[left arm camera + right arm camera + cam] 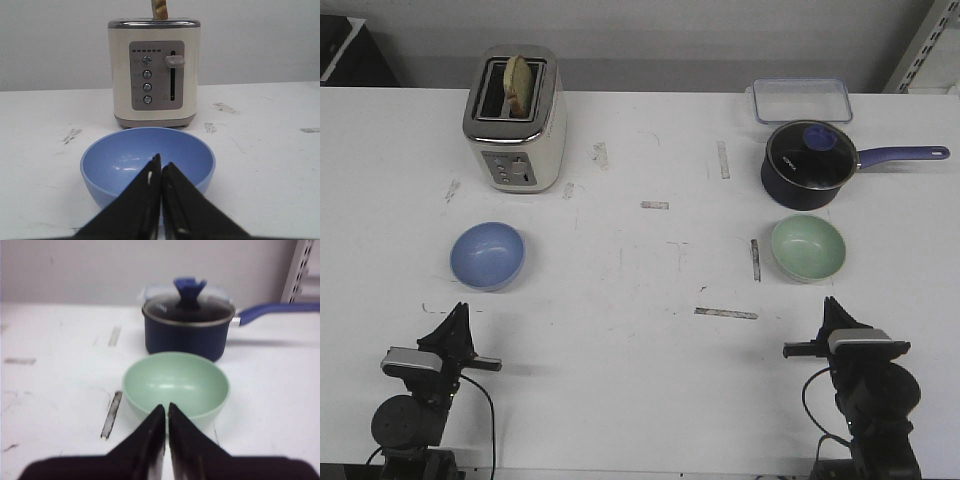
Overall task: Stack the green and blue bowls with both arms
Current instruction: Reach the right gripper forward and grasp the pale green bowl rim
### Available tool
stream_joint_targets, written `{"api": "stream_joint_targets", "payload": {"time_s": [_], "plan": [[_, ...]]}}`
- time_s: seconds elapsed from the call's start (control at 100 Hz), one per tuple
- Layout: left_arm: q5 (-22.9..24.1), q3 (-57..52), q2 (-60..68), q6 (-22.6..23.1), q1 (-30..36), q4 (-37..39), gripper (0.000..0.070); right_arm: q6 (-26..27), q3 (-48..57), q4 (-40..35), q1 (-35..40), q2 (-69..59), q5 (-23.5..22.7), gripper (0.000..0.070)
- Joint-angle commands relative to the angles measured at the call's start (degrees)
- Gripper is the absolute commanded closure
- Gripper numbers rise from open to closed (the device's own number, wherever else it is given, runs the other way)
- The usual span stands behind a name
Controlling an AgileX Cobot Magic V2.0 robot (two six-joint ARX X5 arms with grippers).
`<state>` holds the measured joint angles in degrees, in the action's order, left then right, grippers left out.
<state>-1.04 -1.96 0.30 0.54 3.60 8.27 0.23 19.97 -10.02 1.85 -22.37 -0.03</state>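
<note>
The blue bowl [487, 254] sits upright on the white table at the left, in front of the toaster. It fills the middle of the left wrist view [125, 155]. The green bowl [808, 247] sits upright at the right, in front of the saucepan, and shows in the right wrist view [176, 383]. My left gripper [458, 311] is shut and empty, a short way on the near side of the blue bowl; it shows in its wrist view [161, 162]. My right gripper [830, 304] is shut and empty, just on the near side of the green bowl [166, 409].
A cream toaster [515, 120] with a slice of bread in it stands at the back left. A dark lidded saucepan [809, 165] with a purple handle stands behind the green bowl, with a clear plastic container [800, 98] behind it. The table [640, 300] has scuff marks.
</note>
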Motion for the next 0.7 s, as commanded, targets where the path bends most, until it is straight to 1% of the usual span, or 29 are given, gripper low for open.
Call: {"api": "stream_joint_targets", "payload": {"time_s": [0.0,0.32,0.39,0.52,0.69], "plan": [[0.1,1.2,-0.1,0.1,-0.1,0.8,0.0699,-0.3,2.8,-0.3,0.1,-3.6,0.0,0.0694],[0.1,1.2,-0.1,0.1,-0.1,0.8,0.0699,0.0,17.2,-8.1,0.1,-24.2,0.0,0.0694],[0.1,1.2,-0.1,0.1,-0.1,0.8,0.0699,0.1,21.4,-11.6,0.1,-28.4,0.0,0.0694],[0.1,1.2,-0.1,0.1,-0.1,0.8,0.0699,2.2,30.4,-19.7,-0.2,-36.3,0.0,0.0694],[0.1,1.2,-0.1,0.1,-0.1,0.8,0.0699,6.7,42.3,-28.5,-2.1,-46.4,-0.2,0.0694]]}}
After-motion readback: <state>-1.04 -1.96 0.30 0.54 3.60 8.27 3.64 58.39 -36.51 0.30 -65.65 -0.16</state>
